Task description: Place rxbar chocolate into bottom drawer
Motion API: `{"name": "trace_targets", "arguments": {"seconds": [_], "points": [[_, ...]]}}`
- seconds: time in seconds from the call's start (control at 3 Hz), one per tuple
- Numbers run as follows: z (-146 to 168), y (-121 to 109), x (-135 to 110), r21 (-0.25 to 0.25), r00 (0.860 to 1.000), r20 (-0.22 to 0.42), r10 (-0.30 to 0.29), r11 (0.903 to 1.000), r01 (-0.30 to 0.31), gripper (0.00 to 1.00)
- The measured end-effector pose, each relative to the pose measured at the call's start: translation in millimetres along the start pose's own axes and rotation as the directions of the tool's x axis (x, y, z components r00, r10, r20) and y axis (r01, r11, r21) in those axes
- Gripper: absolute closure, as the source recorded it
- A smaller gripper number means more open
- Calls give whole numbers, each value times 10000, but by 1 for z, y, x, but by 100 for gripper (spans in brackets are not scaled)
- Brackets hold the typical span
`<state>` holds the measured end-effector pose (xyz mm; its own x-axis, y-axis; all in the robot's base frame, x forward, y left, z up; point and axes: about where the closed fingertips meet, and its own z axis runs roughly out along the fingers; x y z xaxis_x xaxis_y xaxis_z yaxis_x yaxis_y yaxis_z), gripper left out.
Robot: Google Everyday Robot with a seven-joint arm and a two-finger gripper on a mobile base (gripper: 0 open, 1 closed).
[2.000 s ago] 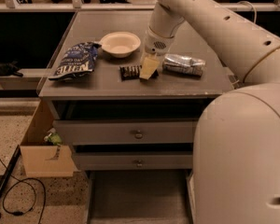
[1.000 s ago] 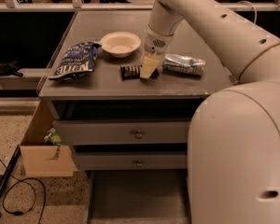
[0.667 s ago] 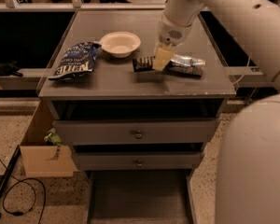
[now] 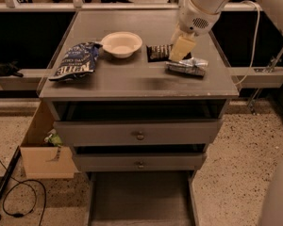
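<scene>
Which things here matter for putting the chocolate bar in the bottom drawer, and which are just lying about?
Job: rxbar chocolate; bottom drawer, pulled open; tool, at the bar's right end.
Lying about: blue chip bag; white bowl; silver foil packet.

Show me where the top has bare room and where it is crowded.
Free: the front strip of the top, in front of the chip bag, bowl and foil packet; the back strip behind the bowl; the bottom drawer, open and bare. Crowded: between bowl and foil packet, where the gripper sits at the rxbar.
</scene>
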<state>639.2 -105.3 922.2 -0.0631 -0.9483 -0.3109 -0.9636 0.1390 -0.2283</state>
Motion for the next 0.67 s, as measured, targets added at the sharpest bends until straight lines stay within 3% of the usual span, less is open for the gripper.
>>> {"name": "trace_targets", "arguments": {"seconds": [0.33, 0.67], "points": [[-3, 15, 3, -192, 9980, 620, -124, 9997, 136, 100], [-33, 56, -1, 133, 9848, 1714, -275, 9996, 256, 100]]}}
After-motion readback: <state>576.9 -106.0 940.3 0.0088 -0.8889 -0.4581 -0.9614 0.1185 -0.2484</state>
